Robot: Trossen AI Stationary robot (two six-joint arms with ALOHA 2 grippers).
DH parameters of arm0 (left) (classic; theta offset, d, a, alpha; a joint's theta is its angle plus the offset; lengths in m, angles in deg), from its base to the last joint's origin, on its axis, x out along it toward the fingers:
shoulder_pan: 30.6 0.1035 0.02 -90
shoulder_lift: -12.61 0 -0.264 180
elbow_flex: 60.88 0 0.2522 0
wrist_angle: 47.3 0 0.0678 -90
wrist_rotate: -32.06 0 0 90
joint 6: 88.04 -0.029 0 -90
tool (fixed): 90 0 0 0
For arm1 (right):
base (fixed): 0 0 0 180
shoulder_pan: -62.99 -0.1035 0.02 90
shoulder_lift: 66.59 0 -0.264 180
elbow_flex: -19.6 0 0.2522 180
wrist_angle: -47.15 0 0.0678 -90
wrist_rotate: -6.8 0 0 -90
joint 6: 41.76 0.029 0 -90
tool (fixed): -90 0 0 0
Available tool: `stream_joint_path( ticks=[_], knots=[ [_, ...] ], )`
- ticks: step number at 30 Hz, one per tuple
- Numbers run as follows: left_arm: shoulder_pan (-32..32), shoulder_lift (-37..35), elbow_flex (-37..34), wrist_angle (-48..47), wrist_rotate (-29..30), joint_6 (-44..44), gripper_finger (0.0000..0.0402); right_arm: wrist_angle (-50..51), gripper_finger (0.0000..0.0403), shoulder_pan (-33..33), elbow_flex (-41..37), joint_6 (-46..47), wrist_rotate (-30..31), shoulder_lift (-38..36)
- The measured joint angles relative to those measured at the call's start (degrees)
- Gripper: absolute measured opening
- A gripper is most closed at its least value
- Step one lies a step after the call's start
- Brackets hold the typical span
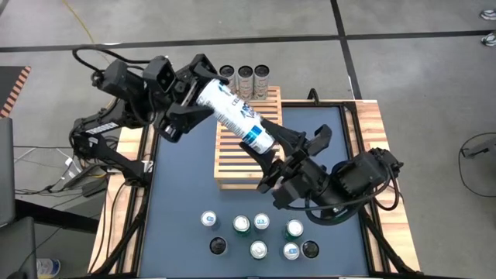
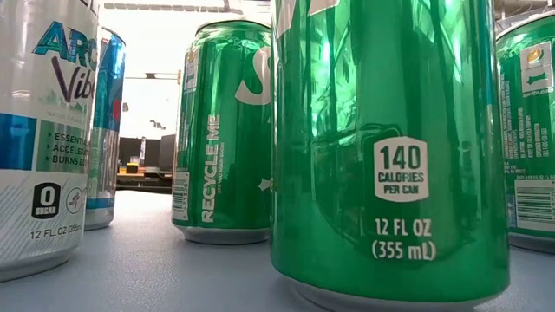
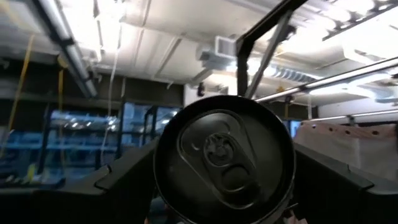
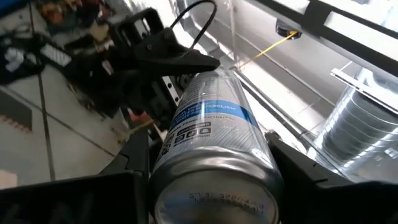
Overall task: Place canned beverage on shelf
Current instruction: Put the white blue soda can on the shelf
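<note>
Canned beverage, a tall white-and-blue aluminium can (image 1: 234,116), is being held in the air above the light-brown slatted wooden shelf (image 1: 236,159), lying tilted between the two arms. Its bottom end is being gripped by the fingers of the right gripper (image 1: 273,151), as the right wrist view shows, with a dark finger pressed on either side of the can's base. Its top end is being framed by the left gripper (image 1: 203,87); in the left wrist view the can's lid with its pull tab is seen between the left fingers (image 3: 121,180), which are standing wide and do not appear to be pressing on it. A handover from left to right is judged to be under way, with the can's weight now being carried by the right arm.

Three upright cans (image 1: 245,75) are being kept in a row on the far end of the shelf. Eight more cans (image 1: 260,236), white, green and dark, are being kept in a loose group on the blue desk (image 1: 178,194) near its front edge.

Three cans are being carried by the shelf itself. Freeing the can from the left arm, turning it upright and setting it on the slats are judged to be still left.
</note>
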Motion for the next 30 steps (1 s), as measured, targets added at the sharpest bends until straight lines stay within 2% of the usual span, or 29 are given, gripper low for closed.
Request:
stream_joint_path(
  ticks=[7, 18, 30],
  knots=[
    [0.17, -0.52, -0.02, -3.27, 4.89, -0.50, 0.0314, -3.05, 0.0197, 0.04, -0.02, -8.33, 2.46, 0.04],
    [0.24, -0.62, -0.02, -6.47, 9.29, 1.78, 0.0314, -3.30, 0.0197, 1.62, -0.04, -9.10, 3.69, 0.04],
    [0.28, -0.57, -0.04, -8.32, 7.13, 0.46, 0.0314, -3.09, 0.0197, 1.62, -0.07, -9.23, 3.65, 0.07]
  ],
)
